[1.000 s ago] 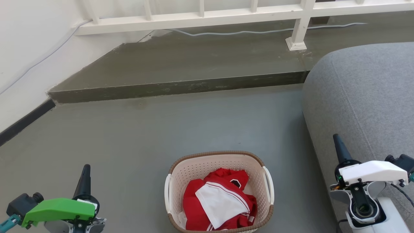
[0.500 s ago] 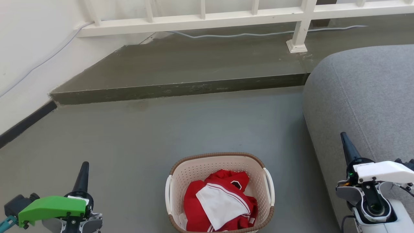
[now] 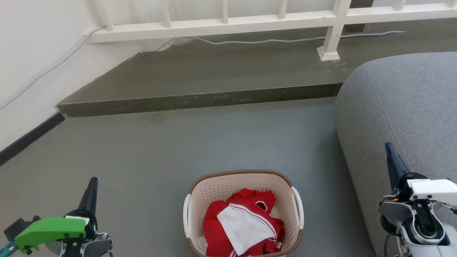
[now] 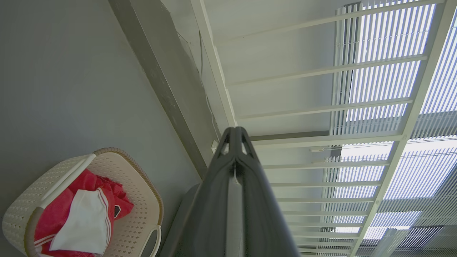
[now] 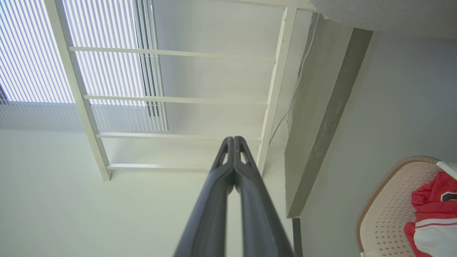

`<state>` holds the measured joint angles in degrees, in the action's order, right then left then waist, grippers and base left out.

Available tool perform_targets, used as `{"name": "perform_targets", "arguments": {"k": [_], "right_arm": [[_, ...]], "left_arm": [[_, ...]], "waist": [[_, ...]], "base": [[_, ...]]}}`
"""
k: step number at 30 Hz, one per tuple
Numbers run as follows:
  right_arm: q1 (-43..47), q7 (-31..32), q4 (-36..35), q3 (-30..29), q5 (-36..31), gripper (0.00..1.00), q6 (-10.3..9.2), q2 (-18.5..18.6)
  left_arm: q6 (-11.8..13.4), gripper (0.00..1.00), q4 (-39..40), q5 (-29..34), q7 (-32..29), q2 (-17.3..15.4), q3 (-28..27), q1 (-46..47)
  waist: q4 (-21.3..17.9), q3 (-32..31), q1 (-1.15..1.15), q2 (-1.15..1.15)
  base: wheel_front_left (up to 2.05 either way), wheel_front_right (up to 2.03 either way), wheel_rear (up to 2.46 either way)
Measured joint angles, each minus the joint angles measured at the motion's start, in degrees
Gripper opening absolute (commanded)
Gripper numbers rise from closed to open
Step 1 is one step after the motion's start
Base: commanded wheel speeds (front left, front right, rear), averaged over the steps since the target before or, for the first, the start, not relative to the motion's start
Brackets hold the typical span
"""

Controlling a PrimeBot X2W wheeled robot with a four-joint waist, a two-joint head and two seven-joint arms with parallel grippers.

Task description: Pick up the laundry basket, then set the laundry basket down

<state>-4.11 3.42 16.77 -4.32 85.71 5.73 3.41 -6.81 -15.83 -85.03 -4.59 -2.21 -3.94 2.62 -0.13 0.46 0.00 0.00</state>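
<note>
My left gripper (image 3: 92,186) sits low on the left of the head view. Its fingers are pressed together and hold nothing. My right gripper (image 3: 390,151) is low on the right, its fingers likewise closed tip to tip on nothing, and it shows against the front of the grey sofa (image 3: 403,103).

The laundry basket (image 3: 228,186) stands upright on the floor (image 3: 214,142), between my two grippers and apart from both. Inside it a red garment (image 3: 217,228) lies bunched, with a white cloth (image 3: 242,228) on top. Its two white handles (image 3: 186,216) are on the sides that face my grippers.

A stretch of floor lies between my left gripper and the near handle. On the right, the sofa's rounded flank runs alongside the basket, with a narrower strip of floor between them.

Beyond the basket a raised step (image 3: 200,98) crosses the floor. A white railing (image 3: 221,23) runs along the step's far side, and a pale cable (image 3: 267,40) trails along its foot. A pale wall (image 3: 32,53) closes off the left
</note>
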Motion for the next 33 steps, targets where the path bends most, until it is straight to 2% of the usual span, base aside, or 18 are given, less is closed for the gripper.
{"name": "perform_targets", "arguments": {"k": [9, 33], "right_arm": [[-0.01, 1.74, -0.32, -2.21, 6.67, 0.0, 0.91, -0.22], [-0.01, 1.75, -0.37, -2.35, 6.67, 0.0, 0.92, -0.31]], "left_arm": [[-0.07, 0.0, -0.09, -6.32, -1.96, 0.05, -1.07, 1.01], [-0.08, 0.0, -0.08, -6.57, -1.94, 0.07, -1.12, 1.01]], "waist": [[0.13, -0.31, 0.0, 0.0], [0.13, -0.3, 0.0, 0.0]], "base": [[0.0, 0.0, 0.0], [0.0, 0.0, 0.0]]}}
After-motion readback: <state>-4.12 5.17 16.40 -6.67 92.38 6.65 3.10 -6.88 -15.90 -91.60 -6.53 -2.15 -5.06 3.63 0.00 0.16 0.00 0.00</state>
